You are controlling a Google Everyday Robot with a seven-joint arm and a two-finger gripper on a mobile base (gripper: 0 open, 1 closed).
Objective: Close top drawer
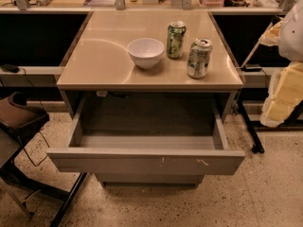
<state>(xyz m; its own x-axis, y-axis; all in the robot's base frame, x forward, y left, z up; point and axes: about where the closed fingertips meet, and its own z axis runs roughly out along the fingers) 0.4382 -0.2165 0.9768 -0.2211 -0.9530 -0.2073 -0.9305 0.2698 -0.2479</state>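
The top drawer (147,162) is pulled far out of the cabinet under the beige tabletop (102,65). Its flat grey front has pale scratch marks at centre and right. Its inside looks empty. A plainer grey drawer front (149,178) shows just below it, pushed in. My pale arm comes in at the right edge of the camera view. My gripper (279,103) hangs right of the drawer's right corner, apart from it and higher than the drawer front.
A white bowl (146,52) and two green cans (175,39) (199,57) stand on the tabletop. A brown chair (19,117) with dark legs is at the left. A black stand leg (248,129) slants down at the right. The floor is speckled.
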